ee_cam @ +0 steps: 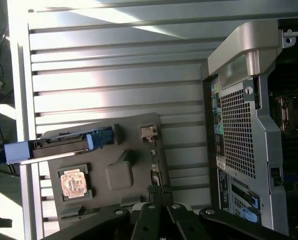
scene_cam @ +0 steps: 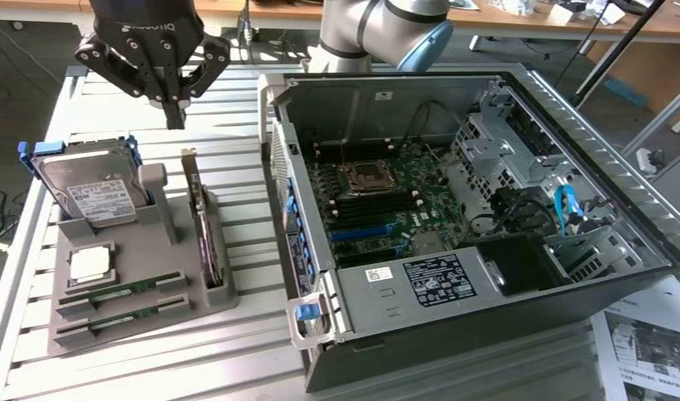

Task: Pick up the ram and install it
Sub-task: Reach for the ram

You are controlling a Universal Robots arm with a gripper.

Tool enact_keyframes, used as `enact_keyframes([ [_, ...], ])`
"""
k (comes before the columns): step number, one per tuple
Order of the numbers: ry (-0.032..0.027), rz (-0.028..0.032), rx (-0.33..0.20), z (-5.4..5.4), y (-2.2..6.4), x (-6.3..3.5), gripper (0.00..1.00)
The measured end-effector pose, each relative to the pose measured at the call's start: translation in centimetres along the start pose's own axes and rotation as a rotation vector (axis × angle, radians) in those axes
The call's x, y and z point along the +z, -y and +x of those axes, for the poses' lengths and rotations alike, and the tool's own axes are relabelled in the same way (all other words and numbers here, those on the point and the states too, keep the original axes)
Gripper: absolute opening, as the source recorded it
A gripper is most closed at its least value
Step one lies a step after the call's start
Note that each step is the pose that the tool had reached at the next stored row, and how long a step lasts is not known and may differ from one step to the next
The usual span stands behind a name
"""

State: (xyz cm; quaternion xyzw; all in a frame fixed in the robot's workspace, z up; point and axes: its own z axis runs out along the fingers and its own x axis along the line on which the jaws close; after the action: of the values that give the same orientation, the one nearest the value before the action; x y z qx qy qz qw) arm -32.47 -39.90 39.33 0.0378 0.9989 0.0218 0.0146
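Observation:
Two ram sticks, long and green, lie side by side in slots at the near end of a grey holder [scene_cam: 175,251]; one ram stick [scene_cam: 126,291] sits just behind the other [scene_cam: 123,317]. My gripper [scene_cam: 175,115] hangs well above the holder's right side, with its fingers shut together and nothing between them. In the wrist view the gripper [ee_cam: 158,192] hovers over the holder [ee_cam: 119,172]. The open computer case [scene_cam: 507,92] lies to the exterior view's right, with the motherboard [scene_cam: 390,205] exposed inside.
The holder also carries a hard drive [scene_cam: 89,190] in a blue bracket, a square processor chip [scene_cam: 89,263] and an upright expansion card [scene_cam: 200,225]. Cables and a drive cage crowd the case's right side. Printed sheets [scene_cam: 647,342] lie near the front right.

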Motion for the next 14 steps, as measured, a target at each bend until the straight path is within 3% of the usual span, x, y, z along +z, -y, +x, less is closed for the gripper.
enact_keyframes([
  [7, -0.0001, -0.0026, 0.0, 0.1, 0.01, 0.01, 0.11],
  [14, -0.0002, -0.0027, 0.0, 2.3, 0.17, -0.07, 0.11],
])
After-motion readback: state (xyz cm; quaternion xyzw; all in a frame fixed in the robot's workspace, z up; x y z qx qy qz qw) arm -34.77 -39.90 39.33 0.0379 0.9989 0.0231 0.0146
